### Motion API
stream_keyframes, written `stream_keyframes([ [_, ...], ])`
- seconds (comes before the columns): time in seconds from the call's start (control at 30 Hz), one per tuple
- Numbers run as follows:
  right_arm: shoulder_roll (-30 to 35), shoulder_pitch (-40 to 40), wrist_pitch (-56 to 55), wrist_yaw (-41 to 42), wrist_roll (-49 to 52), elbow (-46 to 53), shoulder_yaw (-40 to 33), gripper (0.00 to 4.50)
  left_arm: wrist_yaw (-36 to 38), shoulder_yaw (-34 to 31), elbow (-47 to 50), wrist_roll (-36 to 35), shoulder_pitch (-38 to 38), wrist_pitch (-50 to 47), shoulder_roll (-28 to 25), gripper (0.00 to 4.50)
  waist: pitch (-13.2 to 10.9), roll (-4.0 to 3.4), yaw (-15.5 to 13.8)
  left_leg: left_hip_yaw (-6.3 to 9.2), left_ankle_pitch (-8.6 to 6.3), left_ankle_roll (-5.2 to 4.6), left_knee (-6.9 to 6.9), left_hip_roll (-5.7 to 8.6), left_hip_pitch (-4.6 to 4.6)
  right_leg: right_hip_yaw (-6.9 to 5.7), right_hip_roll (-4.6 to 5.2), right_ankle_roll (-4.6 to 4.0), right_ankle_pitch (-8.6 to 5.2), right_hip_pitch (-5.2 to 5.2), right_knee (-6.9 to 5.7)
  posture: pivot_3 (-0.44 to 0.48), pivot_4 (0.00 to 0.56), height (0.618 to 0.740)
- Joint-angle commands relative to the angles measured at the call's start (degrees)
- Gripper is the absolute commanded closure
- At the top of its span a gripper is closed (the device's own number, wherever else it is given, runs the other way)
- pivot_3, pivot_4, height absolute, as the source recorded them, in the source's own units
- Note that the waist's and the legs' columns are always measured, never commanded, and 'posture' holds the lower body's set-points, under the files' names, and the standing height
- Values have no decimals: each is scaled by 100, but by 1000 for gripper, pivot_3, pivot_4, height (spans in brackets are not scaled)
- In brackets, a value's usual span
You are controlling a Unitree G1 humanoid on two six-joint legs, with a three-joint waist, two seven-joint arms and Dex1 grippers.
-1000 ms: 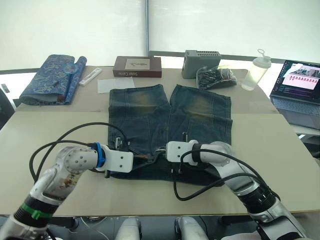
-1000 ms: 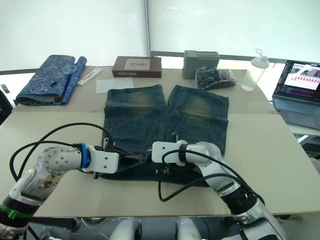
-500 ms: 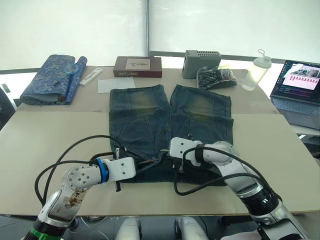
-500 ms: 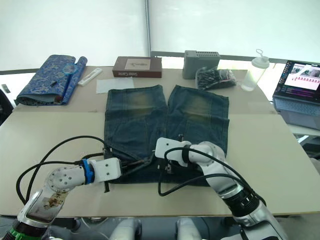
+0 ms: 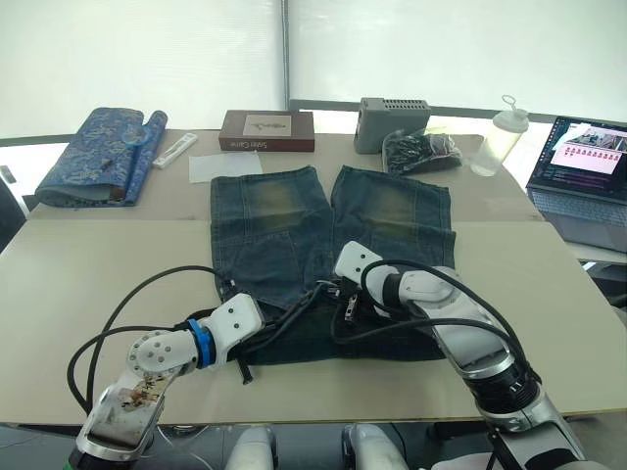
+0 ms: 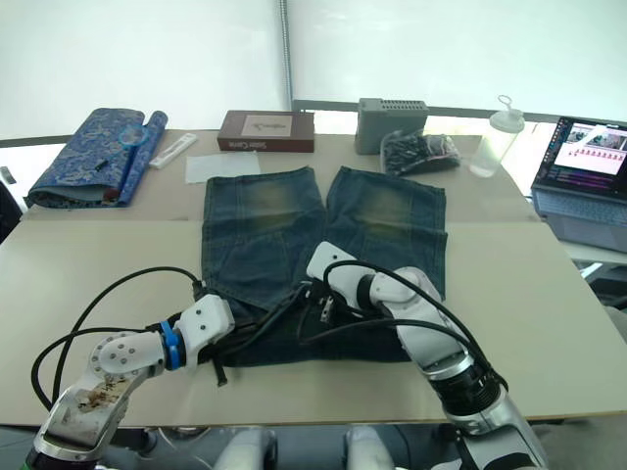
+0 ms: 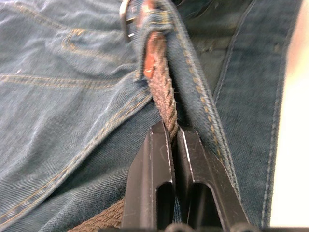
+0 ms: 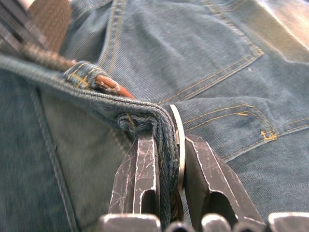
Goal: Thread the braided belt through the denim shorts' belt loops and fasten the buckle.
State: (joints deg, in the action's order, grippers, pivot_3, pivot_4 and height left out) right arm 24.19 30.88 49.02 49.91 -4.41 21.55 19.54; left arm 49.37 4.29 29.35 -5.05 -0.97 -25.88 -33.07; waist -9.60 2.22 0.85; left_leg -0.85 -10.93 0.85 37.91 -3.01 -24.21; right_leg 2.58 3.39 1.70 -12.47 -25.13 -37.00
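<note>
Beige table [image 5: 88,284] under bright window blinds. Denim shorts [image 5: 294,235] spread flat mid-table, legs away from robot. Braided belt [image 7: 161,99] threaded through a belt loop [image 7: 157,21] beside buckle [image 7: 126,14]. Left gripper [image 7: 175,140] clenched on belt. Right gripper [image 8: 169,145] pinching waistband, metal ring between fingers.

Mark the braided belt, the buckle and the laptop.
braided belt [image 7: 161,99], left wrist view, strap above the claw.
buckle [image 7: 126,14], left wrist view, metal frame edge.
laptop [image 5: 586,152], left eye view, screen.
</note>
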Motion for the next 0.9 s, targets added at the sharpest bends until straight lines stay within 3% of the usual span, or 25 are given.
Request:
stream_keyframes([
  [0.03,0,142,186,-46,232,305,-23,4159,-182,245,180,-314,-365,-201,306,4500,0,0,-16,1,0,0,0,1,0,0,0,0,0,1,0,0,150,718],
  [0.23,261,79,287,-28,329,497,99,4159,-348,162,34,-635,-698,-521,580,4500,0,0,-4,3,0,0,0,4,-2,0,0,7,4,1,1,0,150,718],
  [0.5,818,-93,-622,317,529,771,282,4159,-358,361,-292,-506,-920,-222,435,4500,0,0,-5,8,0,0,-2,5,-4,-1,-1,3,-3,1,5,0,150,718],
  [0.57,928,-152,-745,423,654,866,203,3123,-349,395,-332,-484,-953,-142,405,4500,0,0,-8,8,0,0,-2,5,-4,-1,0,3,-3,2,8,0,150,718],
  [0.73,1377,-331,-1033,618,1017,1074,-416,1449,-192,507,-490,-308,-810,442,125,4500,-1,1,-7,7,0,0,-2,5,-7,0,1,5,-3,3,15,0,150,718],
  [0.9,1619,-164,-1460,497,913,966,-581,1449,-115,540,-676,-267,-821,808,-21,4500,-1,1,3,6,0,0,-3,5,-4,-1,2,4,0,4,19,0,150,718],
])
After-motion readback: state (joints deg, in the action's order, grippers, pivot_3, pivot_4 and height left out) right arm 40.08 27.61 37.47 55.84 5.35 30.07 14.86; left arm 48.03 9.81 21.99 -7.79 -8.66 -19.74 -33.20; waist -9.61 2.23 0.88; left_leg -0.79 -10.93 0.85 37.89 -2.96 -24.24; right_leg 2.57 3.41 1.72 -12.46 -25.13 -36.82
